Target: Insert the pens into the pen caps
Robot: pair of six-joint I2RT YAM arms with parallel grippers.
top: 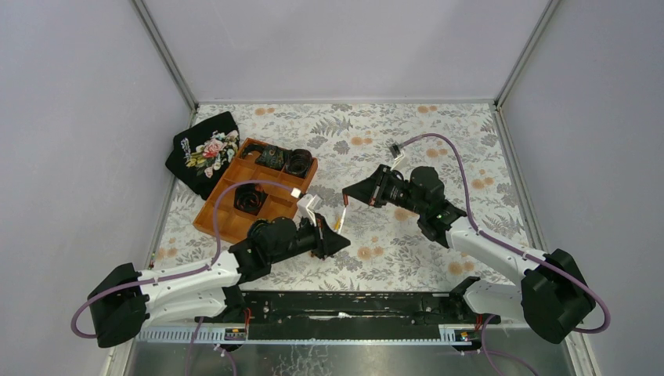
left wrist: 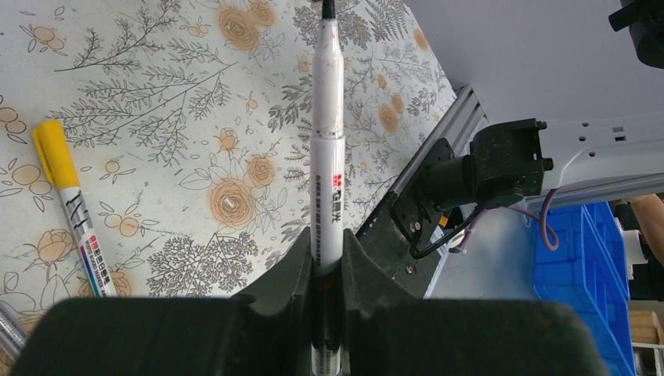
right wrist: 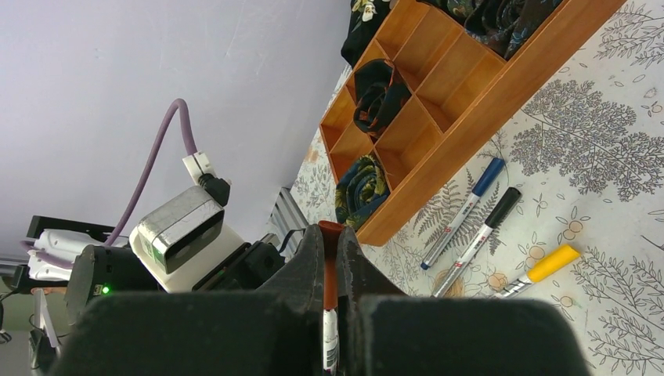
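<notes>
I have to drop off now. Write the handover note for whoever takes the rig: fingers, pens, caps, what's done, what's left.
Left gripper: fingers shut on the uncapped pen, nib bare.
Right gripper: fingers shut on a red piece, seemingly the red cap.
On the table beside the wooden tray: blue-capped pen, black-capped pen, yellow-capped pen.
Done: those three capped.
Left: line up nib and red cap, press together; not yet joined.

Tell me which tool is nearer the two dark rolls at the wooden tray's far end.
Right. The right tool hovers right of the rolls, slightly nearer the robot; the left tool is also to their right, but much nearer the robot.
</notes>
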